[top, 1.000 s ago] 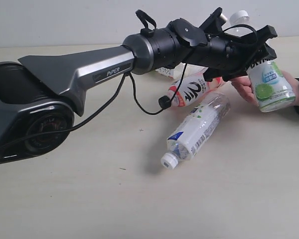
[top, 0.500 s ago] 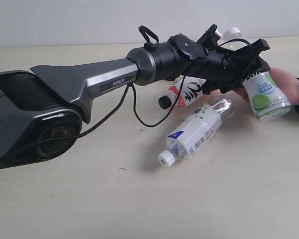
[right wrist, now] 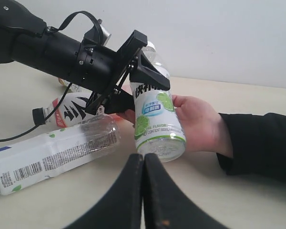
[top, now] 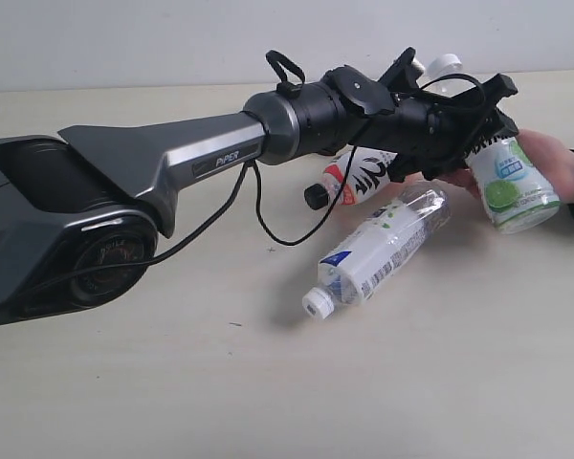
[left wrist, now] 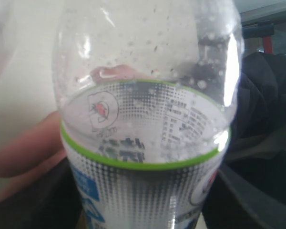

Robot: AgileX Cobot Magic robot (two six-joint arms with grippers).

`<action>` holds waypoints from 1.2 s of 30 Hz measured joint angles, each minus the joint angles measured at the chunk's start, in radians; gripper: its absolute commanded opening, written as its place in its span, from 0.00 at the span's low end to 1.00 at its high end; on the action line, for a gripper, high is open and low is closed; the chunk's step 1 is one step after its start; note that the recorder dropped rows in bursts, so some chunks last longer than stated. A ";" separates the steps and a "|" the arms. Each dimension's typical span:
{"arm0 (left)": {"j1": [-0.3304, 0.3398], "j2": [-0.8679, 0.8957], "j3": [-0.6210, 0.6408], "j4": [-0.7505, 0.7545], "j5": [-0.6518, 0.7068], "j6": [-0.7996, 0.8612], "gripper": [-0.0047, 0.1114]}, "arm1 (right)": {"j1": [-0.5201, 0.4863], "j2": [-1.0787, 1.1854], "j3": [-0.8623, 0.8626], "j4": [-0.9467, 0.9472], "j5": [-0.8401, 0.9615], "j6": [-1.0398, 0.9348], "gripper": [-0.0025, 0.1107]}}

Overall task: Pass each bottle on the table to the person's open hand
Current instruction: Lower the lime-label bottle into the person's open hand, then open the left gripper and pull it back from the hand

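Observation:
My left gripper (top: 478,124) is shut on the green-and-white bottle (top: 512,186), gripping its upper body. The bottle hangs tilted over the table (top: 268,382), white cap up. The person's open hand (top: 547,158) lies against its lower side, with the palm on the label (right wrist: 155,119). Close up, the bottle (left wrist: 148,143) fills the left wrist view, with the person's fingers (left wrist: 28,152) behind it. The red-and-white bottle with a black cap (top: 359,177) lies under the arm. The blue-and-white bottle (top: 378,249) lies nearer the front. My right gripper (right wrist: 143,157) is shut and empty, well above the table.
A sliver of another labelled bottle (right wrist: 68,86) shows behind the left arm. A black cable (top: 268,215) loops down from the left wrist. The person's dark sleeve (right wrist: 262,143) rests on the table at the right.
The left arm has brought the green-and-white bottle slightly down against the person's hand, then stayed still. The right gripper has not moved.

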 measured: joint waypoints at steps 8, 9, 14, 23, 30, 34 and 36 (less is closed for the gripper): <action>0.000 0.000 0.000 0.000 0.000 0.008 0.57 | 0.000 0.000 0.000 0.000 0.000 0.000 0.02; 0.000 0.000 0.000 0.000 0.000 0.009 0.57 | 0.000 0.000 0.000 0.000 0.000 0.000 0.02; 0.000 0.000 0.000 0.000 0.000 0.010 0.66 | 0.000 0.000 0.000 0.000 0.000 0.000 0.02; 0.000 0.000 0.000 0.000 -0.005 0.014 0.76 | 0.000 0.000 0.000 0.000 0.000 0.000 0.02; 0.000 -0.008 0.000 0.006 0.016 0.041 0.76 | 0.000 0.000 0.000 0.000 0.000 0.000 0.02; 0.015 -0.038 0.000 0.015 0.075 0.054 0.76 | 0.000 0.000 0.000 0.000 0.000 0.000 0.02; 0.025 -0.051 0.000 0.029 0.110 0.060 0.76 | 0.000 0.000 0.000 0.000 0.000 0.000 0.02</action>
